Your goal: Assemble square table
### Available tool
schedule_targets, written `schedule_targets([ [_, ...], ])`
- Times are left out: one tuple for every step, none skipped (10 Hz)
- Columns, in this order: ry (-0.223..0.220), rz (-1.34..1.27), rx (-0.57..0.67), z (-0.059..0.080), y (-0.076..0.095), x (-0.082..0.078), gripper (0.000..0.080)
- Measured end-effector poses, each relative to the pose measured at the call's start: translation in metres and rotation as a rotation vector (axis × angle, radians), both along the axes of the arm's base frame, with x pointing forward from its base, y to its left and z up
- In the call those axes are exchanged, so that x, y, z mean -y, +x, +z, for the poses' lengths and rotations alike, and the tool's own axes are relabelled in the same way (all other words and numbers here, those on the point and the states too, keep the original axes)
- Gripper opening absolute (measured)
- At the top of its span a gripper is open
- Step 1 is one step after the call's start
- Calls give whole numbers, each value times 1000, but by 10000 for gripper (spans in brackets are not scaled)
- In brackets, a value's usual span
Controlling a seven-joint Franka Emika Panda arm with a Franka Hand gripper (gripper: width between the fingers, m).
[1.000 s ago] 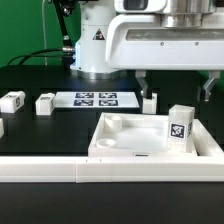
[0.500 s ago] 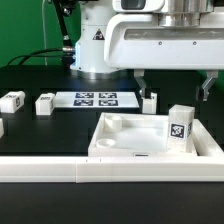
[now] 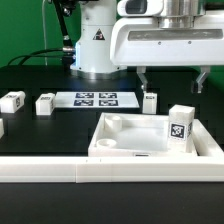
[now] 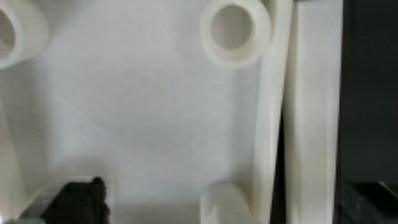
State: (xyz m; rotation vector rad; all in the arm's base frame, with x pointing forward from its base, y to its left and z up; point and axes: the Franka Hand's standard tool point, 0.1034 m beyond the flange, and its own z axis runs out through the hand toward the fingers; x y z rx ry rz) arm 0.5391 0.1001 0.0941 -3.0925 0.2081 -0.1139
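White square table slab (image 3: 108,138) lay socket-side up on the black table (image 3: 40,135). The hand (image 3: 171,82) hung above it, spread and empty. Several legs (image 3: 46,103) lay loose nearby. One upright leg (image 3: 181,125) stood at the slab's edge, possibly unseated. Assembly seemed barely begun.

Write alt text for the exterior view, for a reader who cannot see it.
The open, empty gripper hangs above the white square tabletop, where one tagged leg stands upright on the exterior view's right. Behind, more legs lie loose beside the marker board; a white border rail runs along the front.
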Motion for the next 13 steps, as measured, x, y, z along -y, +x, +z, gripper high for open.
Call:
schedule_targets([
  [0,28,12,-6,-24,2,649],
  [-2,27,-4,-9,-38,4,649],
  [-2,26,-10,-10,-45,6,649],
  [-2,28,-13,-11,-50,5,649],
  [-3,30,-19,-13,-55,5,649],
  [-4,31,-24,-14,-59,6,649],
  [-5,33,-30,-16,-65,6,649],
  [-6,36,-35,-17,-72,6,649],
  [-9,45,-31,-22,-83,4,649],
  [-12,56,-34,-25,-98,3,649],
  [-13,65,-43,-27,-110,1,649],
  [-14,72,-48,-29,-114,-1,649],
  [-15,75,-53,-31,-121,0,649],
])
